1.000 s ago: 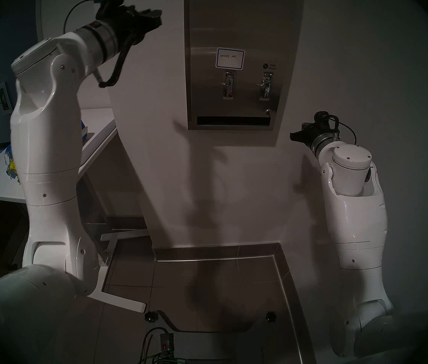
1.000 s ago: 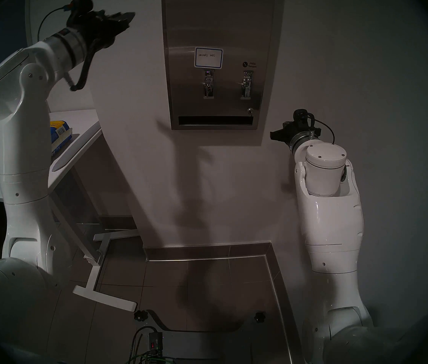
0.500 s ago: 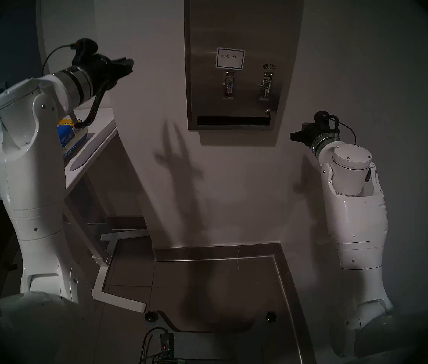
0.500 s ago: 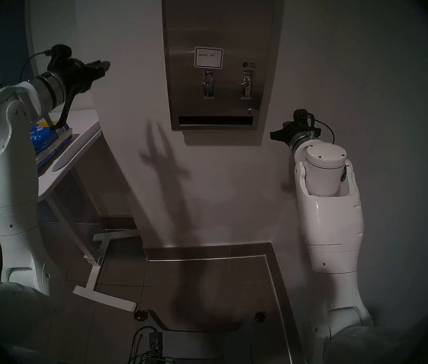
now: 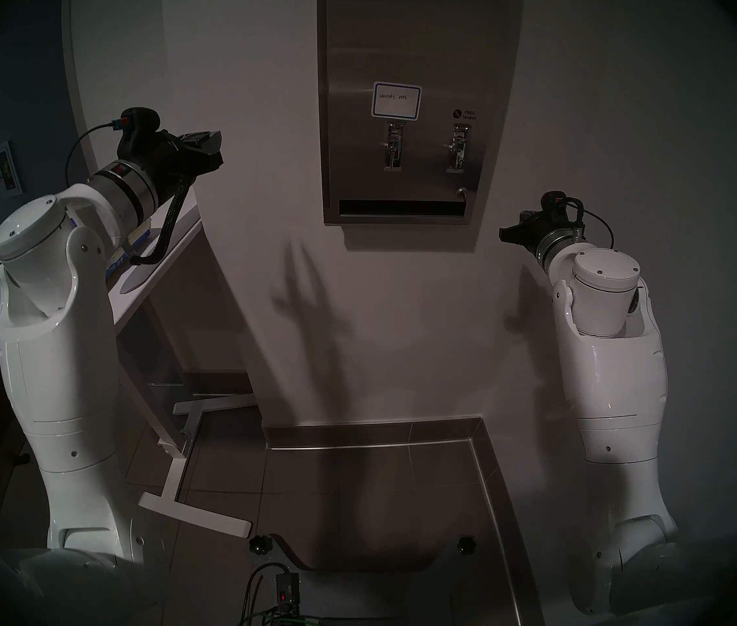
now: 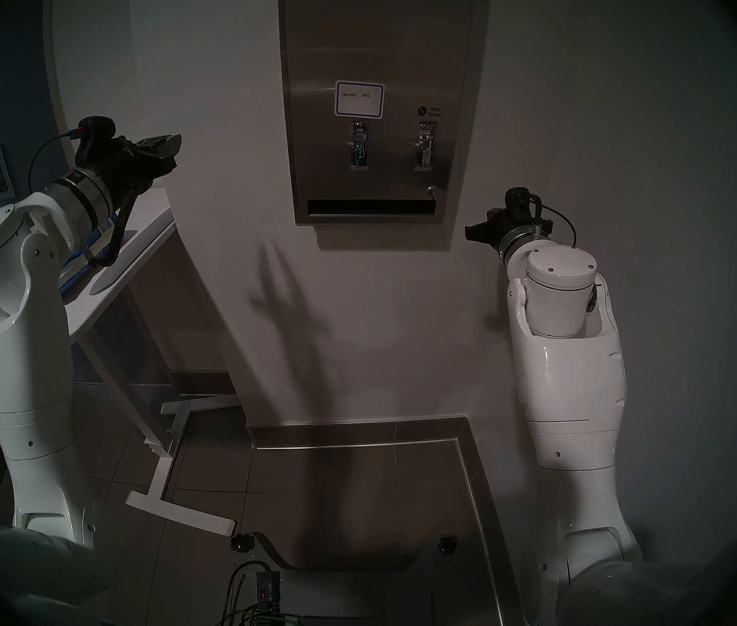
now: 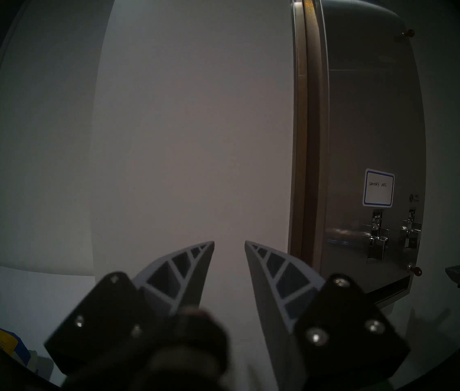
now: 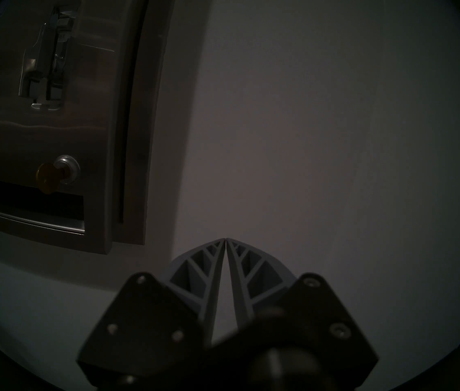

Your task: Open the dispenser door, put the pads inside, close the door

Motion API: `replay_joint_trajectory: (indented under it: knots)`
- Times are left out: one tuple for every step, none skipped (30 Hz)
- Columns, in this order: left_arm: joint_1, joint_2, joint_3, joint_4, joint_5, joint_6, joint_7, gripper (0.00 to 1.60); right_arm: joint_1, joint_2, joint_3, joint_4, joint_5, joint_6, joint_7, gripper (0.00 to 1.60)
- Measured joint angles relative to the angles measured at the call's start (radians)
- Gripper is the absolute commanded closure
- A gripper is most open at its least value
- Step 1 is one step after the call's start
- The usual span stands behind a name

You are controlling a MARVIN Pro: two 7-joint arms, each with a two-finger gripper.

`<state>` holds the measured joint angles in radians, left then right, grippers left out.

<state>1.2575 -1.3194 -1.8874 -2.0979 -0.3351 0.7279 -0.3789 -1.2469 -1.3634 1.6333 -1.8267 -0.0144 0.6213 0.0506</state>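
From the head, the dispenser door [image 5: 402, 101] sits at twelve o'clock, shut flush on the white wall [image 5: 267, 205]: brushed steel, blue-bordered handwritten label [image 5: 396, 100], two lever slots, key lock [image 5: 462, 192], dark bottom slot. The left gripper [image 5: 210, 153] hangs at ten o'clock over a white table [image 5: 172, 232] bearing a blue printed bag [image 6: 86, 250]; the right gripper [image 5: 509, 235] at three o'clock.

Left wrist: fingertips parted with a clear gap, holding nothing; door at three o'clock.

Right wrist: fingertips [image 8: 220, 245] meet, empty; the lock's amber key [image 8: 46, 176] at nine o'clock.
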Motion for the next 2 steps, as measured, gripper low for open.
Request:
replay_joint_trajectory:
  knots:
    - [0.004,-0.001,0.0,0.0,0.001,-0.005,-0.002,0.77,0.0,0.0,0.0,0.0,0.0,0.0,0.0,1.09]
    - [0.01,-0.003,-0.001,-0.001,0.003,-0.012,-0.004,0.77,0.0,0.0,0.0,0.0,0.0,0.0,0.0,1.09]
